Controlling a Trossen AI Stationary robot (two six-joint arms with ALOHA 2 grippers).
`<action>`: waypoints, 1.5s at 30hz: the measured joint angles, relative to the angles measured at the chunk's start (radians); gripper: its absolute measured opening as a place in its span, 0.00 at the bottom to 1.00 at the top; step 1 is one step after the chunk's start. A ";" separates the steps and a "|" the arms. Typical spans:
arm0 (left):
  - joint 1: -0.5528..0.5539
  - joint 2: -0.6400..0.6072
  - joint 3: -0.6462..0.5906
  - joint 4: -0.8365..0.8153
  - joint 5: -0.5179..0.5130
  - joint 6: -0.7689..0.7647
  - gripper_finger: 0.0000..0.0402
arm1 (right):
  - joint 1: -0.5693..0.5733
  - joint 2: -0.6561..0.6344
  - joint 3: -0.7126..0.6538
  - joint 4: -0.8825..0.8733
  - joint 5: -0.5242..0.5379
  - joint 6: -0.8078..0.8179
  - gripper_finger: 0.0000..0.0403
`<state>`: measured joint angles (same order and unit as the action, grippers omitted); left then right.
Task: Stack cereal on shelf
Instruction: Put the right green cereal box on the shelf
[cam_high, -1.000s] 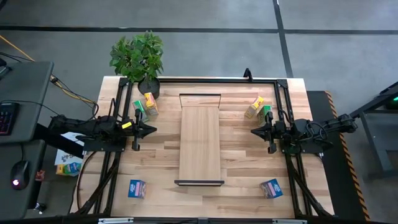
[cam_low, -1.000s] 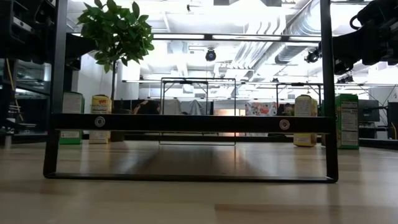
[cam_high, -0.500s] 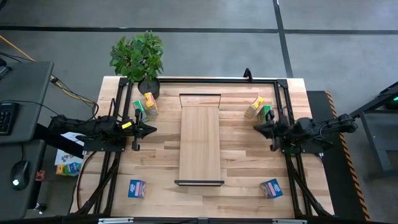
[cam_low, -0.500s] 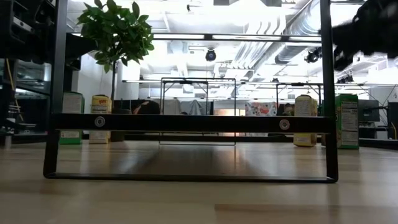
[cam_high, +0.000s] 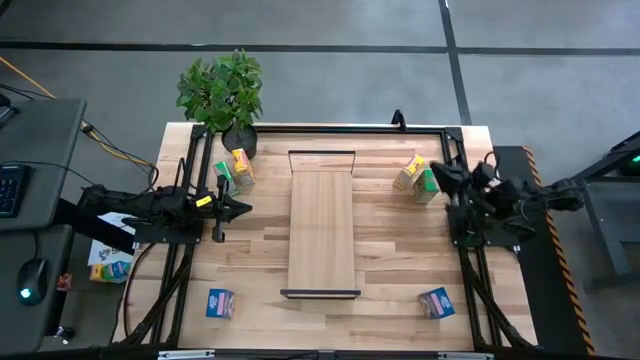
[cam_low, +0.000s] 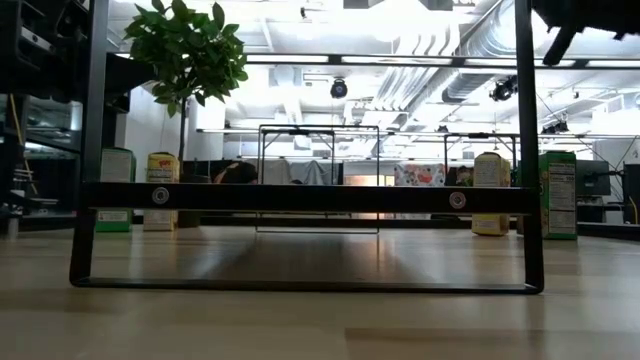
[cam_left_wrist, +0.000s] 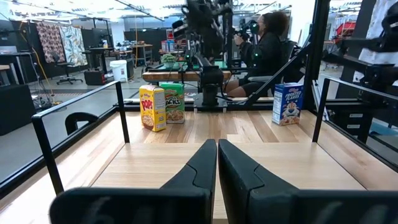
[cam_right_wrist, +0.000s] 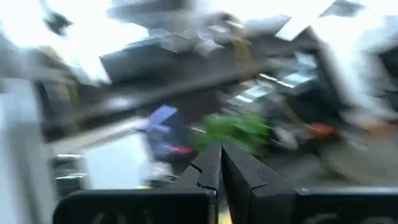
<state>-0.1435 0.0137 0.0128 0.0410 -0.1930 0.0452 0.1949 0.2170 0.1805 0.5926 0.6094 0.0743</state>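
Observation:
The shelf (cam_high: 321, 232), a long light-wood plank with black end brackets (cam_low: 300, 195), stands in the middle of the table. A green box (cam_high: 223, 175) and a yellow box (cam_high: 241, 166) stand at the far left. A yellow box (cam_high: 408, 172) and a green box (cam_high: 427, 187) stand at the far right. Blue boxes stand near left (cam_high: 220, 302) and near right (cam_high: 437, 302). My left gripper (cam_high: 240, 208) is shut and empty, left of the shelf. My right gripper (cam_high: 437, 171) is shut and empty, raised high over the far-right boxes.
A potted plant (cam_high: 222, 92) stands at the far left corner. A black rail frame (cam_high: 400, 127) runs round the table's edges. In the left wrist view a seated person (cam_left_wrist: 267, 37) shows beyond the table. Bare tabletop lies on both sides of the shelf.
My right gripper has swung from beside the shelf's right side toward the table's far edge and risen, turning as it went, until it is over the far-right green and yellow boxes. It has stayed shut. The boxes have not moved.

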 joint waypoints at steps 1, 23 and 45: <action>0.000 0.000 0.000 0.000 0.000 0.000 0.02 | -0.010 0.043 0.043 -0.057 0.069 -0.001 0.06; 0.000 0.000 0.000 0.000 0.000 0.000 0.02 | -0.249 0.702 0.722 -1.894 0.105 1.101 0.76; 0.000 0.000 0.000 0.000 0.000 0.000 0.02 | -0.276 0.890 0.504 -1.759 -0.041 1.268 0.76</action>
<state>-0.1432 0.0136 0.0128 0.0410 -0.1932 0.0455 -0.0807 1.1072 0.6849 -1.1664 0.5687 1.3427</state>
